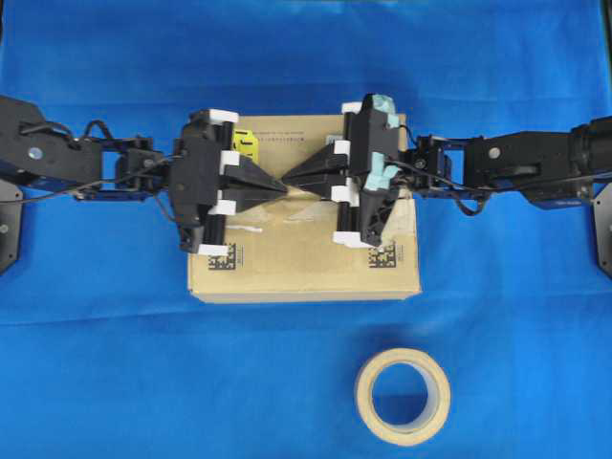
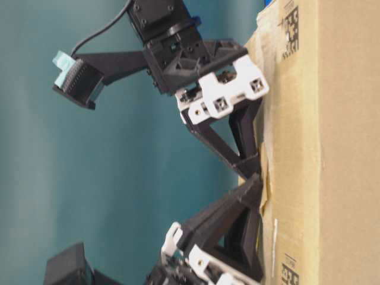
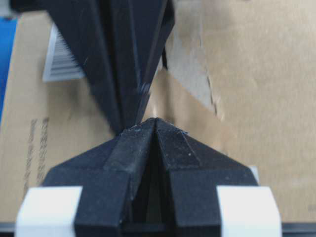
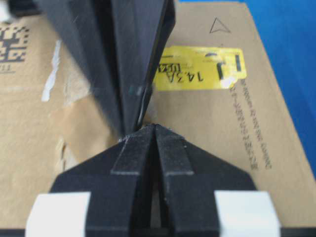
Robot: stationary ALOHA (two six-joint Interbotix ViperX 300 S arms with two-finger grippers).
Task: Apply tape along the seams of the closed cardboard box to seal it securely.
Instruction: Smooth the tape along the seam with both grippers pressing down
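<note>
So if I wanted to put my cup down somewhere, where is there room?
Bare blue cloth lies left of the tape roll, in front of the cardboard box, and along the far edge behind it. The box top is crowded: the left claw and right claw meet there.

Left gripper [image 3: 155,123] fills the bottom of the shot, fingers pressed together into a point. The right gripper [image 3: 133,101] comes down from the top, also pinched closed, tips nearly meeting the left's just above the cardboard box [image 3: 256,89]. A shiny tan strip of tape [image 3: 182,106] sits right under the tips. A white barcode label [image 3: 61,61] peeks out top left, and some blue cloth [image 3: 6,59] shows at the left edge.
</note>
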